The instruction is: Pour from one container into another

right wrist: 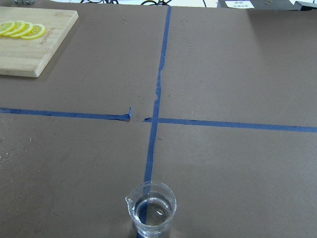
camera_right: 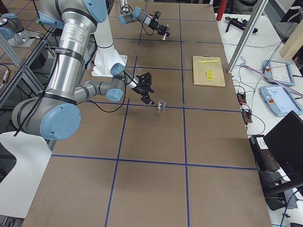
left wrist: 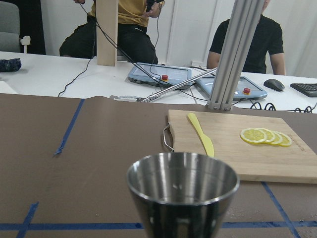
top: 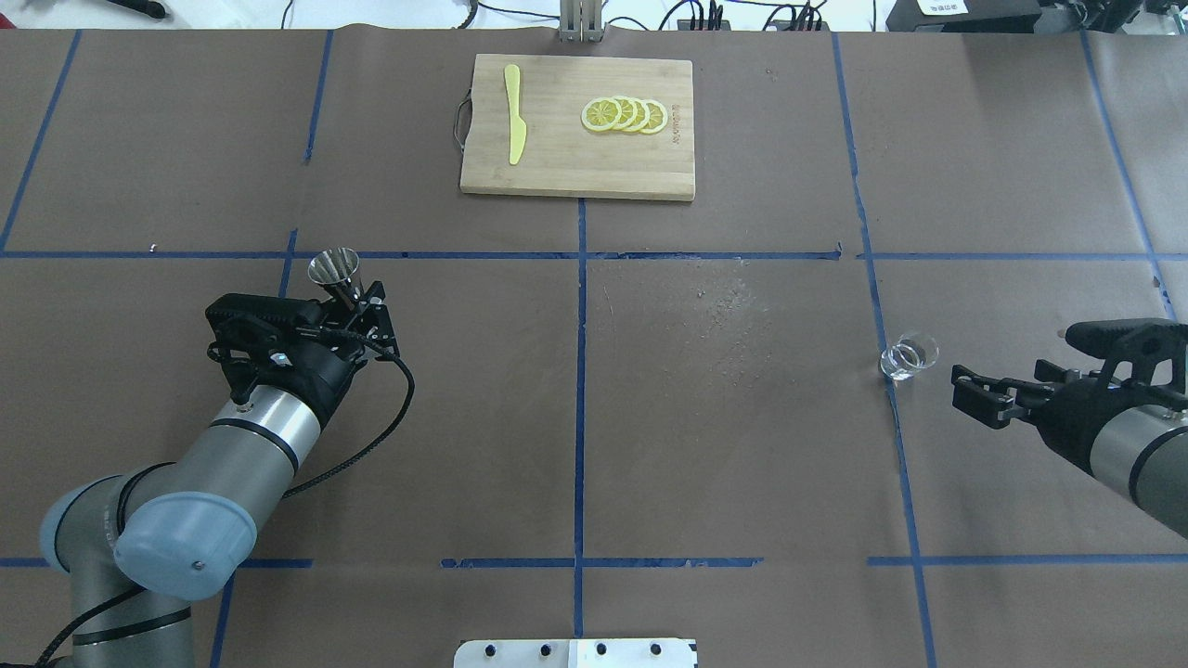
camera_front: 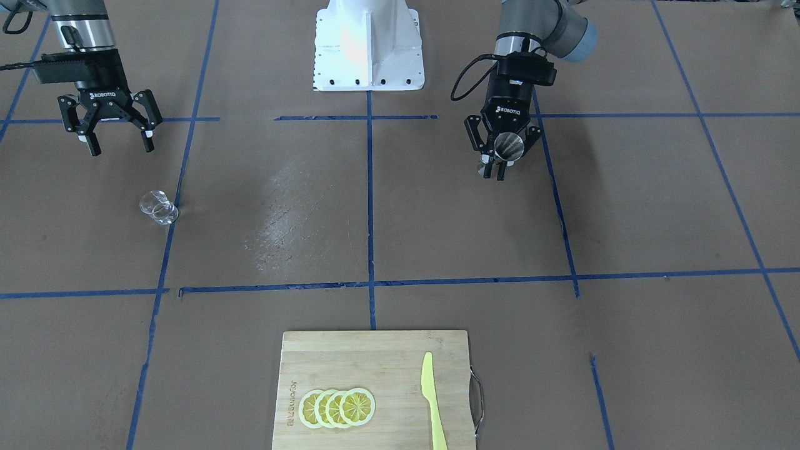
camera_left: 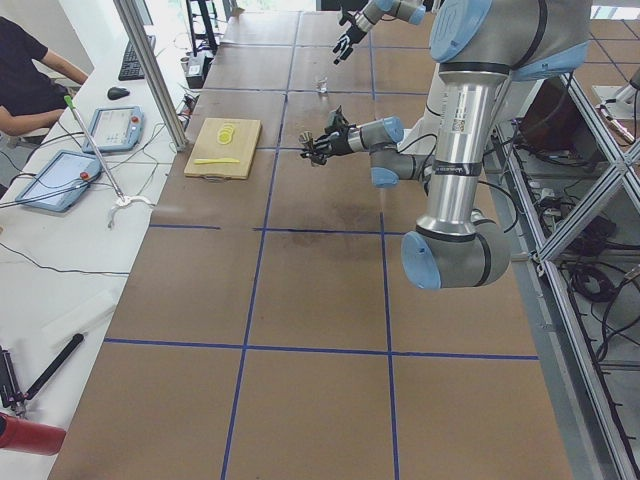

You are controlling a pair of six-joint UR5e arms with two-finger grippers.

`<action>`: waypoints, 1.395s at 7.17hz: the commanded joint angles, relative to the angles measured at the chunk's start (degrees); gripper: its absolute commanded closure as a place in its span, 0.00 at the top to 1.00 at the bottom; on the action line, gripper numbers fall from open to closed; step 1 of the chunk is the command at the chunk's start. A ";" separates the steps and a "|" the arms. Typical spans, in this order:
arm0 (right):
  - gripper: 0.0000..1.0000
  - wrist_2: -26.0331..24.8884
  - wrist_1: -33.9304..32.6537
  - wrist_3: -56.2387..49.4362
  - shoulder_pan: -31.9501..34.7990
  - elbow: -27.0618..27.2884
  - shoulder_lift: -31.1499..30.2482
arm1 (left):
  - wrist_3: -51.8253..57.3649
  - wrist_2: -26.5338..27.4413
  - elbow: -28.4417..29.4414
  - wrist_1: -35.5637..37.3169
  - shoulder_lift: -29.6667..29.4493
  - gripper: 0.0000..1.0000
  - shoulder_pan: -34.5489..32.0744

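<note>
A brown paper-covered table marked with blue tape lines, with a robot arm at each side. The left gripper is clamped from the side on the lower body of a small steel cup. It holds the cup roughly upright and, it seems, lifted off the table, over the robot's left half about midway between the near and far edges. Whether the cup holds anything cannot be told. The right gripper has its fingers spread apart and holds nothing. It hangs above the right half of the table, near a small clear glass beaker but not touching it. The beaker stands upright on a tape line and appears to hold a little clear liquid. At the middle of the far edge lies a wooden cutting board with a yellow-green knife and a row of lemon slices. The steel cup is likely light, rigid and smooth, so a firm side grip below the flared rim suits it. The beaker looks fragile, slippery and easily tipped, and is best gripped gently around its straight wall.
</note>
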 commanded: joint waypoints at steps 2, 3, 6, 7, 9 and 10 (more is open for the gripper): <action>1.00 -9.57 0.39 0.72 -3.97 -6.85 5.57 | 3.33 -3.73 5.65 -8.14 -1.84 0.00 0.62; 1.00 -11.08 0.40 0.72 -4.15 -8.45 7.69 | 3.33 -3.82 6.11 -8.15 -2.64 0.00 0.62; 1.00 -17.22 2.84 0.98 -4.24 -13.72 9.82 | 3.42 -3.99 6.29 -8.24 -2.83 0.00 0.62; 1.00 -18.03 7.38 1.07 -4.24 -17.22 9.82 | 3.42 -4.00 6.20 -8.24 -2.83 0.00 0.62; 1.00 -21.01 10.06 0.98 -4.33 -20.85 12.69 | 3.42 -4.08 6.20 -8.24 -2.83 0.00 0.62; 1.00 -21.55 9.98 0.98 -4.33 -21.81 13.33 | 3.42 -4.08 6.20 -8.24 -2.83 0.00 0.62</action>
